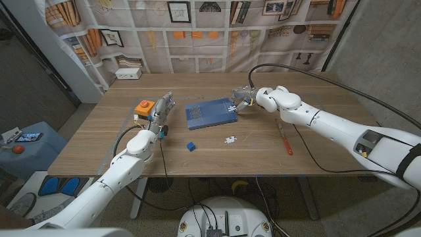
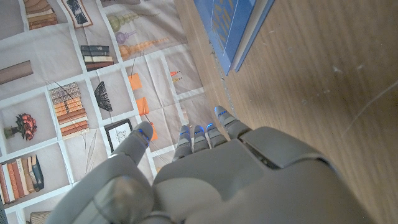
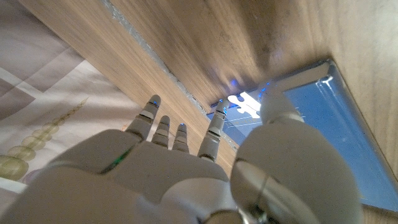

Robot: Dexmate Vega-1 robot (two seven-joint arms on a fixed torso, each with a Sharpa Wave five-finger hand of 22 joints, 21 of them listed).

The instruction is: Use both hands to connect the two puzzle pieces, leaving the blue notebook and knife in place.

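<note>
Robot lab: wooden table [image 1: 99,141] before printed bookshelf backdrop [image 1: 197,33]

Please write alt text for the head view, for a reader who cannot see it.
The robot's right hand reaches over the far right corner of a blue notebook on a wooden table, while the left hand waits near an orange-topped box. Nearer lie a white puzzle piece, a small blue block and a red-handled knife.

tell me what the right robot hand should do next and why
Probably close the right robot hand on the white puzzle piece and lift it gently. The piece lies on the blue notebook's corner, between thumb and fingertips; whether they already grip it is unclear. The other white piece waits on the bare table, and the notebook must not shift.
</note>
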